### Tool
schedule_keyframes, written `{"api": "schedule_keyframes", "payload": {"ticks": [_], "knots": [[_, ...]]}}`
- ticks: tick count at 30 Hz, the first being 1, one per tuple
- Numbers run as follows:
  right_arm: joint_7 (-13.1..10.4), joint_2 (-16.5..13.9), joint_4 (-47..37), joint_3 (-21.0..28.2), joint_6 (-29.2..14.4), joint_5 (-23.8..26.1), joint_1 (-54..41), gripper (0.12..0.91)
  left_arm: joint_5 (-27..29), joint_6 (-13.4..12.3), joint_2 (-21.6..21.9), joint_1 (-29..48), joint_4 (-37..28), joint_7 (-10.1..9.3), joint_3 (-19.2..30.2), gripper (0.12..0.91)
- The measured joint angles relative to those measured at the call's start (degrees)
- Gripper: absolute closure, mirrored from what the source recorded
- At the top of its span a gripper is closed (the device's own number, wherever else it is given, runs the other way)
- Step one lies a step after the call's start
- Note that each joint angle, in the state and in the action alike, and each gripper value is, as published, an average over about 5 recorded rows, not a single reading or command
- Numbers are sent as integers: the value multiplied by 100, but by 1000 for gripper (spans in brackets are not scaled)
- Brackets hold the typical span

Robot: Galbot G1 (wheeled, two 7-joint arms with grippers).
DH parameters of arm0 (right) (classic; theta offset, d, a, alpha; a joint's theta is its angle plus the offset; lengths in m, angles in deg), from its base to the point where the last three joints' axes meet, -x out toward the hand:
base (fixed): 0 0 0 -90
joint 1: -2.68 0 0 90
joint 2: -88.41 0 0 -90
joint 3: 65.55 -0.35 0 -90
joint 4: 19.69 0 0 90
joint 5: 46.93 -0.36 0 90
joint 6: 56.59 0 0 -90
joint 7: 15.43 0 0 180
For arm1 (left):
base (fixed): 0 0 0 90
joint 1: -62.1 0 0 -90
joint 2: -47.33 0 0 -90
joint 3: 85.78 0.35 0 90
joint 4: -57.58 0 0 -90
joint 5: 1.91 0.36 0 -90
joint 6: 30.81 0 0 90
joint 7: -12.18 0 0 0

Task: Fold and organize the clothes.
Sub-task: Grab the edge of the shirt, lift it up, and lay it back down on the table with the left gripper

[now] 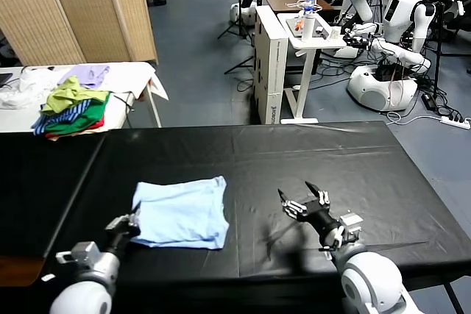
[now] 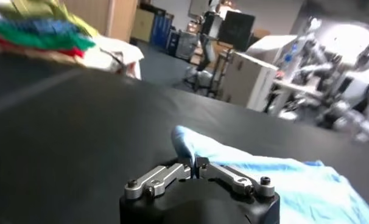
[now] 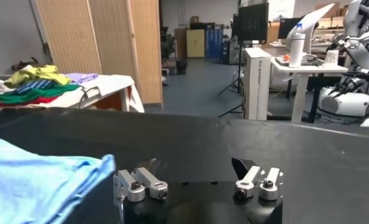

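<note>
Fig.: head view w/ both wrist views. We see the light-blue cotton T-shirt (image 1: 182, 212), already folded into a rough rectangle of several layers, lying on the black cloth-covered table (image 1: 294, 159) at near left-centre. The left gripper (image 1: 132, 223) sits at the shirt's left near corner; in the left wrist view its jaws are shut on a raised pinch of the blue fabric (image 2: 186, 145). The right gripper (image 1: 303, 200) hovers over bare table to the right of the shirt, apart from it, fingers spread wide, holding nothing.

Handling (our judgement): the shirt is light, soft and limp, w/ no stiffness, so it will drape and sag from any single hold. The stacked layers may slide over each other or peel apart if only the top one is caught. It is not fragile and not esp. slippery on the matte cover. Best holds are corners or a folded edge, taking all layers; a second hold at the right near corner would keep the fold square.

Surroundings: nothing else lies on the black table near the shirt, so approach paths look free. Far left, a white side table (image 1: 136, 75) carries a pile of green, red, striped and lilac garments (image 1: 73, 104), well apart. Beyond the far edge stand a white cabinet (image 1: 271, 64), a bamboo screen (image 1: 81, 9) and other robots (image 1: 397, 27), none in reach.
</note>
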Motion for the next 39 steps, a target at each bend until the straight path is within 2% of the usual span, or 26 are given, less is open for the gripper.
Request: {"api": "schedule_keyframes", "payload": {"ticks": [5, 11, 15, 20, 25, 29, 33, 39], "knots": [[13, 51, -71, 83, -22, 37, -58, 118, 173, -136, 648, -167, 9, 115, -458, 860], [37, 76, -150, 143, -64, 43, -99, 118, -130, -188, 1465, -462, 37, 181, -1208, 860], [46, 96, -191, 182, -82, 46, -118, 118, -329, -170, 1883, -689, 132, 150, -1699, 860], [53, 138, -210, 222, -99, 85, -99, 118, -381, -71, 1984, -798, 376, -36, -1934, 860], [56, 153, -171, 187, -101, 117, -31, 118, -554, 152, 1676, -660, 802, -274, -1612, 860], [57, 136, -132, 108, -101, 117, 30, 118, -1012, 404, 1284, -497, 1151, -489, -1082, 860], [58, 131, -96, 15, -101, 116, 101, 118, -1368, 539, 899, -318, 1329, -687, -453, 860], [58, 131, -82, -80, -102, 126, 209, 118, -1313, 574, 329, -148, 1313, -772, 436, 860]]}}
